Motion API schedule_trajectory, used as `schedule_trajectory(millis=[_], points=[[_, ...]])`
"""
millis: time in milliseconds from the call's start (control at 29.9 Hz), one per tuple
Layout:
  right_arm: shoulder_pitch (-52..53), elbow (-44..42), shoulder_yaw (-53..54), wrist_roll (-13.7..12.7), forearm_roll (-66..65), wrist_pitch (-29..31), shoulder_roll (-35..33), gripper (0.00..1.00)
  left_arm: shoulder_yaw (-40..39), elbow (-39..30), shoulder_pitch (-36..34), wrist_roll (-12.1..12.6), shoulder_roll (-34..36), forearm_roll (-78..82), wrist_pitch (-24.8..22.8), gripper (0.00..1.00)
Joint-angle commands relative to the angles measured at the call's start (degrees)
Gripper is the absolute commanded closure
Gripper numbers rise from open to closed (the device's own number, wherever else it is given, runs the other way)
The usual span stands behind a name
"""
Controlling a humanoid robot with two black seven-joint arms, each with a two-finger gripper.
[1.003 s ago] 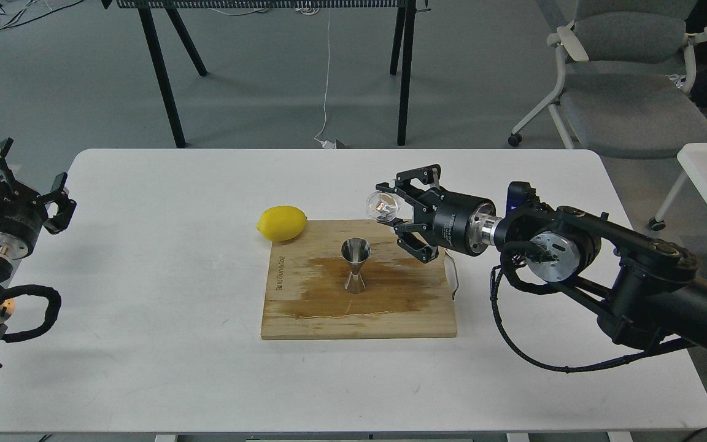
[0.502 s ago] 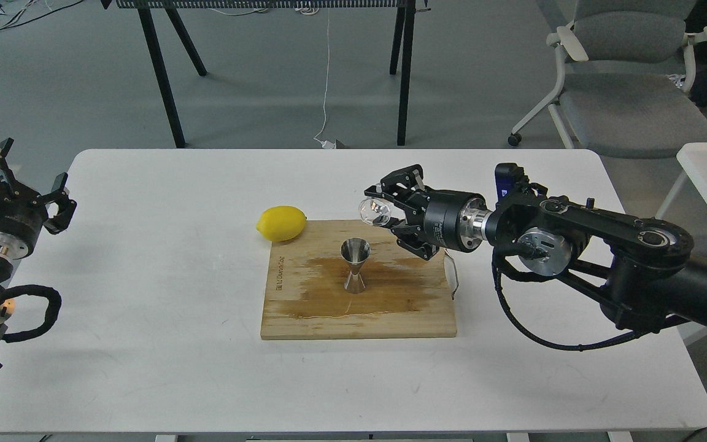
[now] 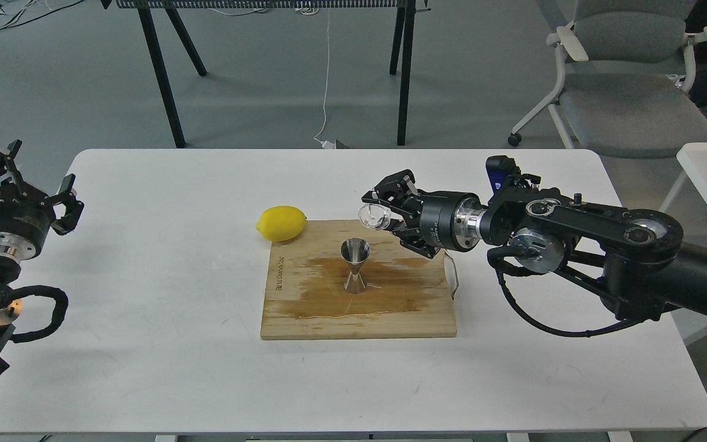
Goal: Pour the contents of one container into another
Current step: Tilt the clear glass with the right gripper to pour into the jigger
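Cup (image 3: 373,216), clear, prob. light, slick & fragile, is gripped at its side by right pincer (image 3: 384,216), tipped over jigger (image 3: 355,265); left pincer (image 3: 22,184) gapes, idle.

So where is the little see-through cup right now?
In the head view, the clear cup is held up in the right gripper, just right of and above the steel jigger on the wooden board.
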Motion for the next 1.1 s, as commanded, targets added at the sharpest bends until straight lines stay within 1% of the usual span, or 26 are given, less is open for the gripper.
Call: schedule_trajectory(millis=[0, 502, 1070], points=[[0.8, -0.1, -0.6, 0.0, -1.1, 0.0, 0.8, 0.76, 0.0, 0.0, 0.0, 0.0, 0.0, 0.0, 0.0, 0.07], [3.6, -0.2, -5.0, 0.1, -4.9, 0.0, 2.1, 0.76, 0.0, 0.0, 0.1, 0.0, 0.0, 0.0, 0.0, 0.07], [5.9, -1.5, -7.5, 0.2, -7.6, 0.0, 4.5, 0.76, -0.1, 0.6, 0.4, 0.0, 0.1, 0.0, 0.0, 0.06]])
